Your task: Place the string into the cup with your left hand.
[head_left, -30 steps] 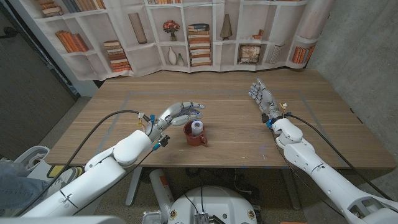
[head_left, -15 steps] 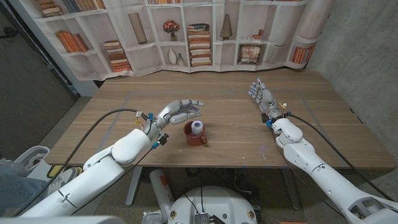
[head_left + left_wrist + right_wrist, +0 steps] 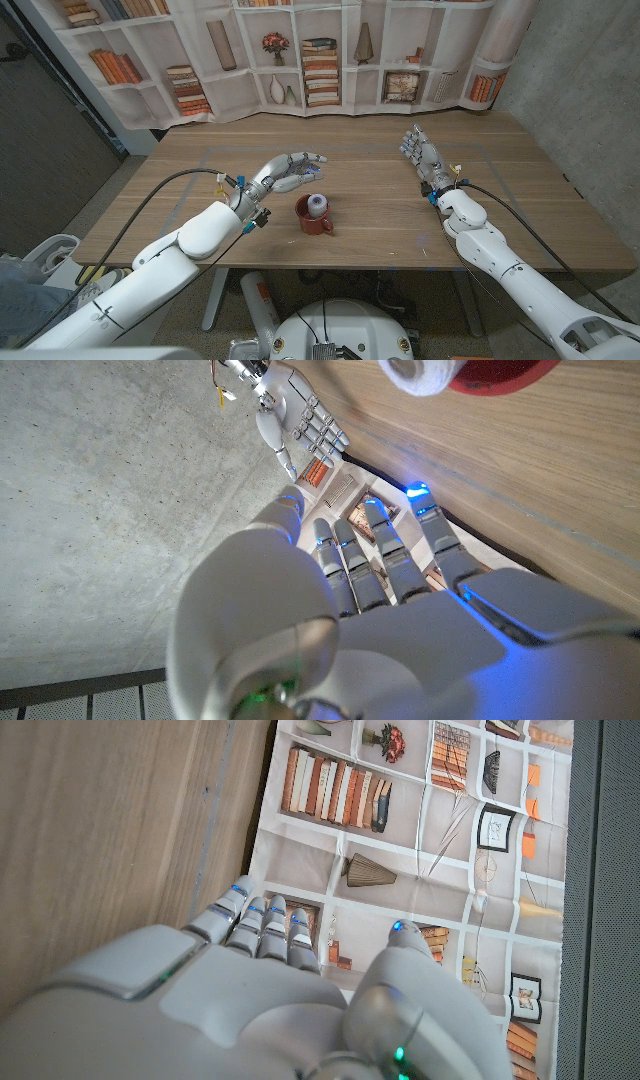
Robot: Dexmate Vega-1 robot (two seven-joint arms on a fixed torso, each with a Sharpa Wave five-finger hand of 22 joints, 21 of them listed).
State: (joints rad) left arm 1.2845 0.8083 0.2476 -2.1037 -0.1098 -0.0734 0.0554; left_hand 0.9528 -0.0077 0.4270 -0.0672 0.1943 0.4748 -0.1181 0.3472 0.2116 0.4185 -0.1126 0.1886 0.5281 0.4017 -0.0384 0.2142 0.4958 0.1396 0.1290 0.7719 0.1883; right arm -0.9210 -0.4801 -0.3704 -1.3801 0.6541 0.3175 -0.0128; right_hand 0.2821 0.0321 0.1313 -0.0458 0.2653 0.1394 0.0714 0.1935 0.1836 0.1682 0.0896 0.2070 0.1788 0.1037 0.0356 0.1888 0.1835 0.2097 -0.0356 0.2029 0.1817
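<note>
Sitting inside the red cup (image 3: pixel 314 216) near the middle of the bench (image 3: pixel 380 215), the white string (image 3: pixel 318 204) is showing that the placing looks done. The left hand (image 3: pixel 286 172) is hanging just behind the cup, fingers spread, holding nothing. The right hand (image 3: pixel 420 155) is standing open well apart, and wide bare wood is lying around the cup, close to the front edge

Lighting: we note even, soft, moderately bright light across the bench (image 3: pixel 380 180), shadows faint. Head view sharp, its edges slightly bowed. Wrist views: we find the near robot hand (image 3: pixel 400 610) soft-focused, with small blue glowing spots on its fingers.
</note>
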